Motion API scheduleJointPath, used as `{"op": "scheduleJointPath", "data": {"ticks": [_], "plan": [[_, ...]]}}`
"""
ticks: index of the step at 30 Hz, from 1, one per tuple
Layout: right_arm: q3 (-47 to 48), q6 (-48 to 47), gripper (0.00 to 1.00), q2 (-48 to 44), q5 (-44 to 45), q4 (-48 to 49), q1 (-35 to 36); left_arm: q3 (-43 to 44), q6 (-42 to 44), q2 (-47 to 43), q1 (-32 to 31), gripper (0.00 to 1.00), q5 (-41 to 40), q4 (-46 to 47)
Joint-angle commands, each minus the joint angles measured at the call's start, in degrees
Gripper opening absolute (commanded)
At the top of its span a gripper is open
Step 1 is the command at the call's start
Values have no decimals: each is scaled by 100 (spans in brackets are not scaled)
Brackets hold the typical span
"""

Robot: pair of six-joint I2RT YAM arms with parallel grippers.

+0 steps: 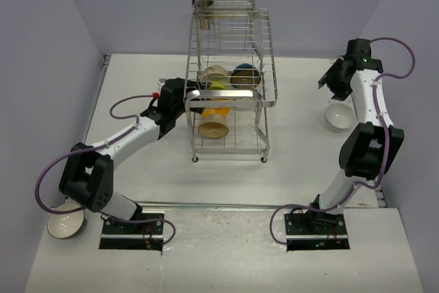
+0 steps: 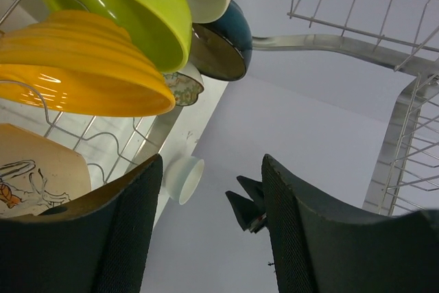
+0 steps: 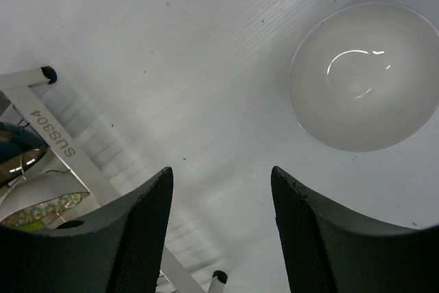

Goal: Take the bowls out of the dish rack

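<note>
The chrome wire dish rack [image 1: 260,66] stands mid-table. It holds a yellow bowl [image 1: 214,121], a green bowl [image 1: 218,87], a cream bowl [image 1: 216,72] and a dark blue bowl [image 1: 245,75]. My left gripper [image 1: 191,106] is open and empty at the rack's left side. In the left wrist view its jaws [image 2: 212,162] stand apart below the yellow bowl [image 2: 75,66], the green bowl [image 2: 130,5] and the dark blue bowl [image 2: 219,42]. My right gripper [image 1: 329,84] is open and empty [image 3: 221,173] above the table, beside a white bowl [image 3: 363,77] that sits right of the rack.
A cream bowl with a cartoon print [image 2: 34,169] and a small patterned bowl [image 2: 184,87] also sit in the rack. Another white bowl [image 1: 65,221] lies at the near left by the left arm's base. The rack's foot bar [image 3: 55,135] shows left of the right gripper.
</note>
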Motion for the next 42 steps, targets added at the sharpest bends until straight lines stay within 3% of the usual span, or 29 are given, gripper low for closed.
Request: {"op": "scheduleJointPath", "data": {"ticks": [1, 4, 17, 24, 33, 42], "plan": [[-58, 62, 60, -521, -150, 173, 76, 36, -279, 103, -186, 61, -462, 82], [-14, 44, 60, -671, -228, 129, 103, -17, -420, 139, -257, 57, -611, 73], [-576, 176, 60, -1541, -483, 454, 472, 10, -711, 350, -538, 57, -1042, -94], [-937, 149, 60, -1559, -932, 718, 472, -640, -623, -195, -214, 58, -946, 12], [-1481, 544, 59, -1594, -3145, 1350, 489, -939, -385, -266, 436, 59, -383, 345], [-2017, 2246, 55, -1339, -4779, 2685, 823, -1151, -359, -90, 1060, 60, 240, 917]]}}
